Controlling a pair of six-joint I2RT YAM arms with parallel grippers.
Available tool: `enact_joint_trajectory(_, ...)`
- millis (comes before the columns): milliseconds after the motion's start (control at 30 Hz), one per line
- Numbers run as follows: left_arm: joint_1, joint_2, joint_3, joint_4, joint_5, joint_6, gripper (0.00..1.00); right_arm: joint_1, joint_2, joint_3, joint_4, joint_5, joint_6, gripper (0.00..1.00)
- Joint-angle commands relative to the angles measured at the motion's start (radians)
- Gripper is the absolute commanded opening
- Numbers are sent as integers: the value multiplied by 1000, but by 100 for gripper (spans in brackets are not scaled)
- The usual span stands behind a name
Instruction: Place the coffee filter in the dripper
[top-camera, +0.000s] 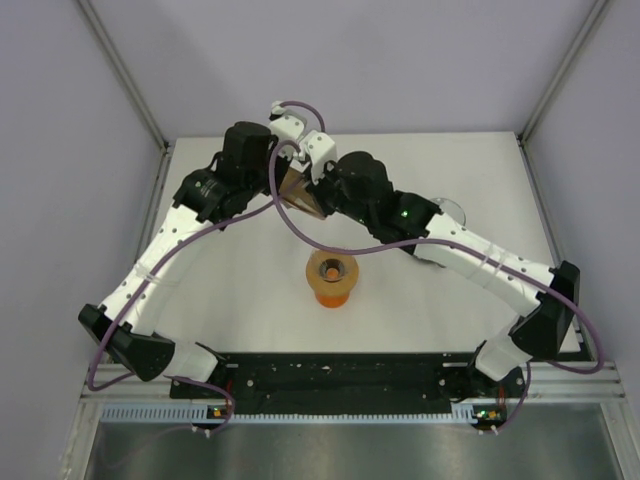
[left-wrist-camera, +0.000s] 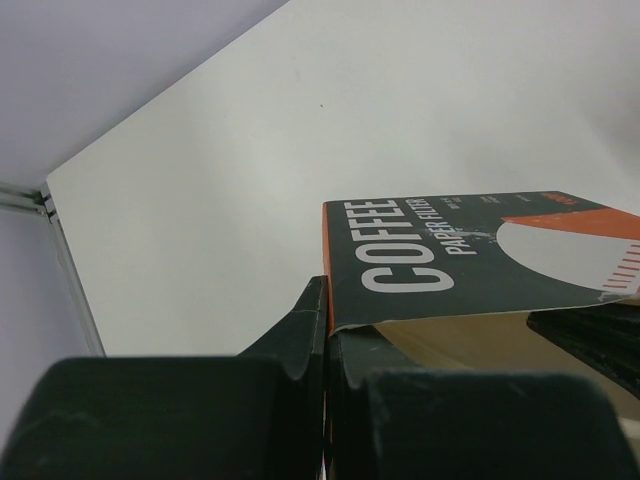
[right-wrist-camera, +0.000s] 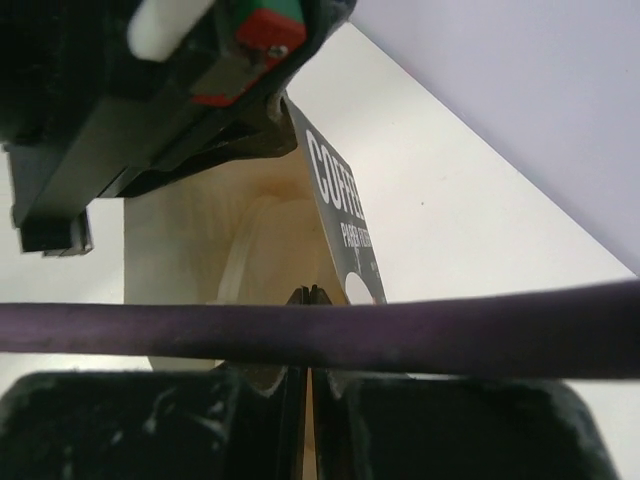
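The orange dripper (top-camera: 332, 275) with its tan ring rim stands upright on the white table, near the middle and in front of both grippers. Behind it an open carton (top-camera: 300, 196) marked COFFEE PAPER FILTER (left-wrist-camera: 480, 250) is held off the table. My left gripper (left-wrist-camera: 335, 312) is shut on the carton's wall at one corner. My right gripper (right-wrist-camera: 310, 292) is shut, its tips inside the carton's mouth (right-wrist-camera: 250, 230) among cream paper layers. I cannot tell whether a sheet is pinched. No coffee filter shows outside the carton.
A purple cable (right-wrist-camera: 420, 335) crosses the right wrist view just in front of the fingers. It also loops over the table (top-camera: 230, 290) between the arms. A clear round object (top-camera: 450, 210) lies partly under the right arm. Pale walls surround the table.
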Motion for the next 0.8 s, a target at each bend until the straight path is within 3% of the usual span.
enact_joint_trajectory(0, -7, -16, -30, 72, -8, -23, 0, 8, -102, -35, 121, -65, -36, 0)
enact_joint_trajectory(267, -6, -2, -50, 86, -13, -29, 0, 8, -208, -99, 221, -122, -36, 0)
enact_joint_trajectory(767, 68, 27, -51, 113, 50, -55, 0, 8, -360, -147, 216, -148, -23, 0)
